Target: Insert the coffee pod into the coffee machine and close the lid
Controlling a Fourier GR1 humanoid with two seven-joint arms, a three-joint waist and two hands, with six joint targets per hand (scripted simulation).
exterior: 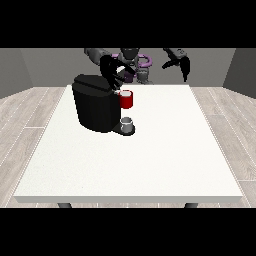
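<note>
A black coffee machine [94, 102] stands on the left half of the white table [150, 150]. Its red pod holder [126, 99] sticks out at the front, above a small grey cup [127, 124] on the machine's base. The hand at the view's left [111, 70] hovers just above the machine's top and the red holder, fingers curled, with a small white thing, perhaps the coffee pod [121, 70], between them. The hand at the view's right [181, 64] hangs in the air beyond the table's far edge, fingers relaxed and pointing down, holding nothing.
The robot's torso [132, 62] stands behind the table's far edge. The table's front edge runs along the bottom of the view, with wooden floor [25, 120] on both sides.
</note>
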